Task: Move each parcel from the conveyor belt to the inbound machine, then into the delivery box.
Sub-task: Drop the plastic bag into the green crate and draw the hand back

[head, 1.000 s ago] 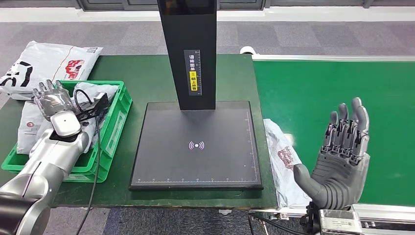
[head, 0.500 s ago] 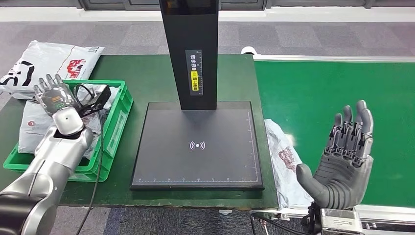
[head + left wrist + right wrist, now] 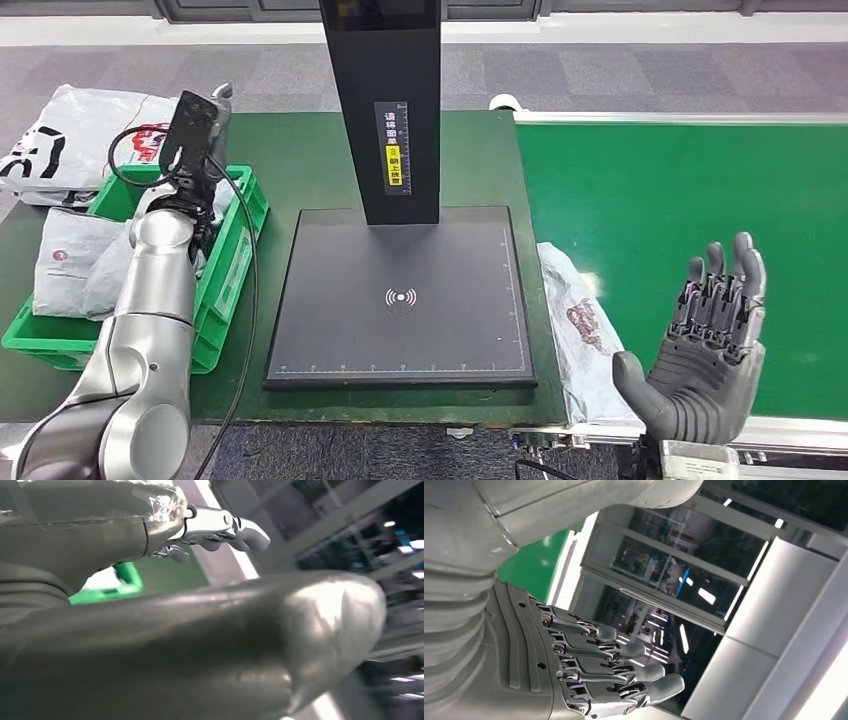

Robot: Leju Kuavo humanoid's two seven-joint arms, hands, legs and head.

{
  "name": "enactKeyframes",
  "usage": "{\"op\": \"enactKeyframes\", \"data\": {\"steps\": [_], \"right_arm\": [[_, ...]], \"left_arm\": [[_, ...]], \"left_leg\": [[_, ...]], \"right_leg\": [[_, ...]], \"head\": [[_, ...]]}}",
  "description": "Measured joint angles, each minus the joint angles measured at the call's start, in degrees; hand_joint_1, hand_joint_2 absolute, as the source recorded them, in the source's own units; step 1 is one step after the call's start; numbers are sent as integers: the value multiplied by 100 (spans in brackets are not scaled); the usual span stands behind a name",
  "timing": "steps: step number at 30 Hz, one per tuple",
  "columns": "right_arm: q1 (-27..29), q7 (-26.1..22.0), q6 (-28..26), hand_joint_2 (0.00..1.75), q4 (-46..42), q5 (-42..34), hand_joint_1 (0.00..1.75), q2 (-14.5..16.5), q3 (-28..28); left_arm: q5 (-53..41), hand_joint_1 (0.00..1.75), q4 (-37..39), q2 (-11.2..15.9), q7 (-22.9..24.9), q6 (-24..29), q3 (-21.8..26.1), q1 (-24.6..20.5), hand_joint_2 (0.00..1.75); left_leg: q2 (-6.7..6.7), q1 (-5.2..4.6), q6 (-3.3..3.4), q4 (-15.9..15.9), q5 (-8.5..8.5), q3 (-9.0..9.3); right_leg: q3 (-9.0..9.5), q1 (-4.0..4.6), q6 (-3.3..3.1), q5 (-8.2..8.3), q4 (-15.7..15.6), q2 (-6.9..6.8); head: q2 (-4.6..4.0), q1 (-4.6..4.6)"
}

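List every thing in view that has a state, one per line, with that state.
Right robot hand: open, palm up, empty, over the belt's near edge.
Left robot hand: raised over the bin, nothing seen in it.
Parcel: flat between scanner and belt, not picked up.
Scanner pad: bare, symbol lit.
Green bin: holds parcels.
Belt: bare green surface.
Parcel behind bin: lying on the table.

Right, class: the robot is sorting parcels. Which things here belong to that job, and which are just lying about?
Job:
- parcel lying at the edge of the conveyor belt
- inbound machine
- green delivery box with parcels inside
- right robot hand, empty, fingers apart

Lying about:
- white bag on the table behind the box
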Motion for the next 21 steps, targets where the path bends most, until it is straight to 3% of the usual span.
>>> {"op": "enactKeyframes", "data": {"steps": [1, 5, 9, 12, 16, 21], "right_arm": [[-19, 61, 83, 175, 4, -1, 0, 1, -21], [-314, 389, 768, 175, 197, -144, 0, -1, -280], [-871, 627, 1874, 175, 816, -249, 0, -31, -953], [-1260, 651, 2350, 175, 1380, -163, 0, -126, -1546], [-1539, 590, 2589, 175, 1866, -53, 0, -208, -2107], [-1642, 590, 2654, 175, 2071, -2, 0, -210, -2381]], "left_arm": [[187, 0, -157, -43, -42, -88, 25, 82, 0], [1008, 0, -838, -211, -381, -491, 44, 583, 175], [1585, 0, -1523, -462, -724, -782, 20, 1283, 175], [1642, 0, -1917, -630, -917, -815, -79, 1777, 175], [1684, 0, -2241, -737, -997, -813, -196, 2165, 175], [1695, 0, -2413, -779, -1003, -784, -220, 2285, 175]], "left_leg": [[0, 0, 0, -1, 0, 0], [-2, 1, -1, -4, 0, 2], [-5, -5, 1, -3, 1, 3], [-14, -14, 6, 1, 1, 0], [-24, -18, 13, 2, -2, -4], [-24, -15, 12, -1, -3, -3]], "right_leg": [[0, 0, -1, -1, 0, 0], [1, 1, -4, -4, 0, -2], [4, -1, -3, -3, 0, -2], [5, -4, 7, -1, -1, -7], [5, -14, 13, -4, -1, -16], [3, -14, 15, -9, -1, -15]], "head": [[0, 0], [0, 0], [0, 0], [0, 0], [0, 1], [0, 0]]}}
